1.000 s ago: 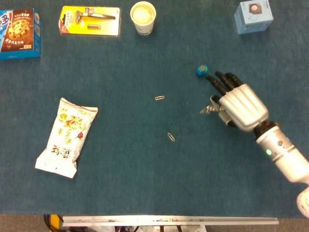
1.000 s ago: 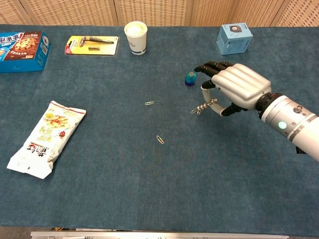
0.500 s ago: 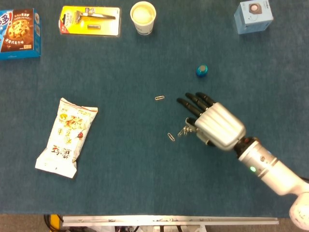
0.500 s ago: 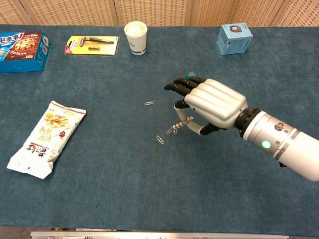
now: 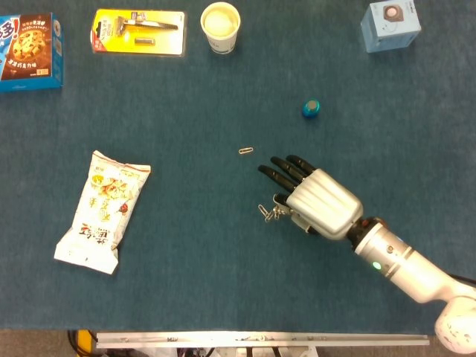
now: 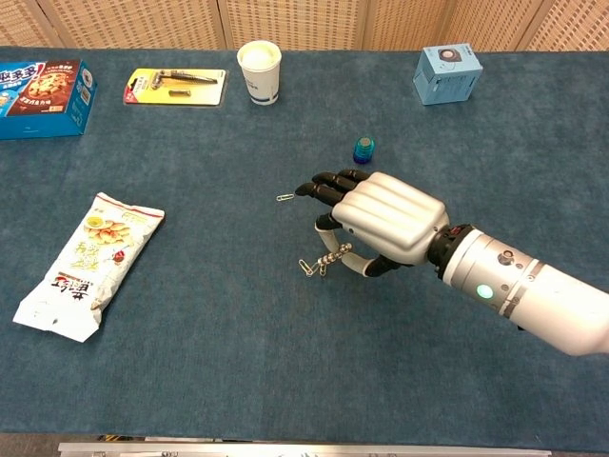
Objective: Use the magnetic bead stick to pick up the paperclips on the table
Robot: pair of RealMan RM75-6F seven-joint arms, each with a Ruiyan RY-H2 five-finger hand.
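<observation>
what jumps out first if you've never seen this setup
The silver right hand near the table's middle, holding a bead stick whose tip meets one paperclip. A second paperclip lies apart, further back. To the left lies a snack bag.

Silver right hand (image 5: 318,207), black fingers (image 5: 277,175)

Right hand (image 5: 316,202) perhaps hides the stick's (image 6: 335,257) handle.

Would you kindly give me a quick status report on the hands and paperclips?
Right hand holds the bead stick, tip at the near paperclip. Far paperclip lies loose on the table. Left hand not in view. Nothing in the way.
</observation>
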